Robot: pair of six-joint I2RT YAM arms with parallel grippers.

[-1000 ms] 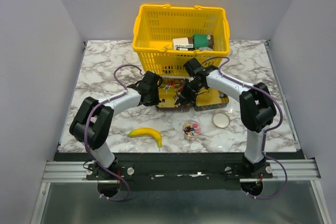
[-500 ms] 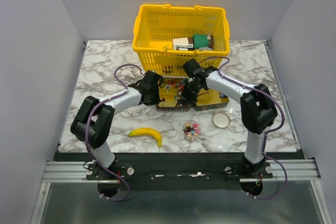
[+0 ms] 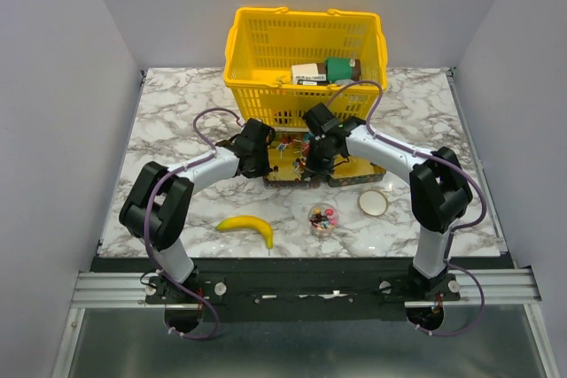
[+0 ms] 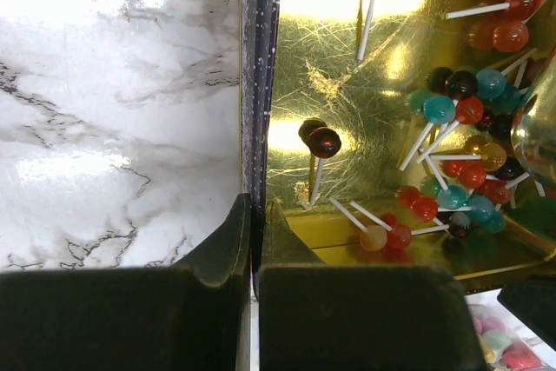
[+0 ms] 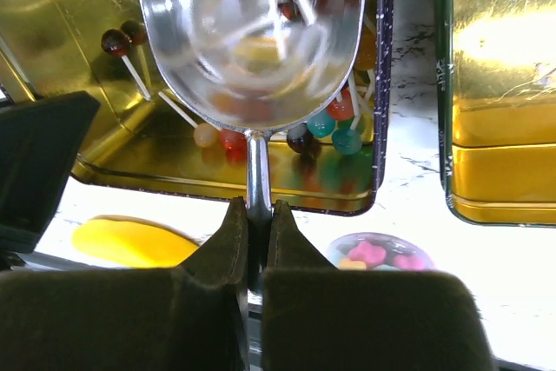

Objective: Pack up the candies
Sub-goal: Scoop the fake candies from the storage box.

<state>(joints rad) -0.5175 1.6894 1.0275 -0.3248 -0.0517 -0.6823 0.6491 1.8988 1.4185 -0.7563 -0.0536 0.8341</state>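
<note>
An open gold tin [image 3: 288, 176] holds many lollipops [image 4: 460, 171] with white sticks. My left gripper [image 4: 257, 206] is shut on the tin's left wall [image 4: 261, 84]; it also shows in the top view [image 3: 266, 161]. My right gripper [image 5: 258, 206] is shut on the handle of a shiny metal scoop [image 5: 252, 32], whose bowl hangs over the lollipops in the tin [image 5: 217, 184]. Blurred colours show in the bowl; I cannot tell whether they are contents or reflections. Small pink and yellow candies [image 5: 375, 254] lie in a clear round cup [image 3: 323, 218] in front of the tin.
A second gold tin [image 3: 354, 173] lies right of the first. A round lid [image 3: 373, 202] lies right of the cup. A yellow banana [image 3: 248, 226] lies front left. A yellow basket [image 3: 306, 50] with boxes stands at the back.
My right gripper with the scoop has shifted slightly right over the open tin. The left arm has not moved.
</note>
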